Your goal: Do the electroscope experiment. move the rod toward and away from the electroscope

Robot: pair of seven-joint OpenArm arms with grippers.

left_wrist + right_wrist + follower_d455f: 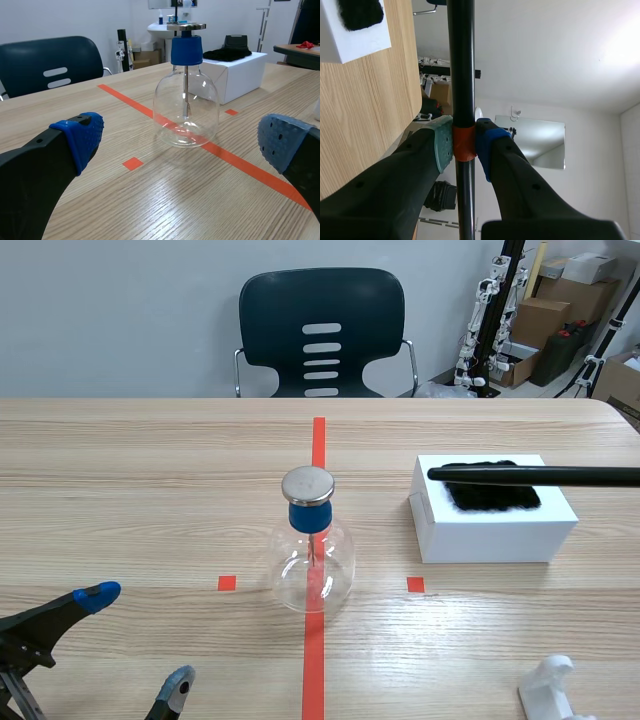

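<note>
The electroscope (312,545) is a clear glass flask with a blue stopper and a round metal disc on top; it stands on the red tape line mid-table and shows ahead of my left gripper as the electroscope (186,95). A long black rod (535,476) lies level above the white box (493,525), its tip right of the flask and apart from it. My right gripper (464,145) is shut on the rod (461,65) at an orange band. My left gripper (135,640) rests low near the table's front left, open, with nothing between its fingers (80,137).
A black furry cloth (490,490) lies on top of the white box. A white stand (552,692) sits at the front right. A dark chair (322,332) stands behind the table's far edge, with boxes and gear at the back right.
</note>
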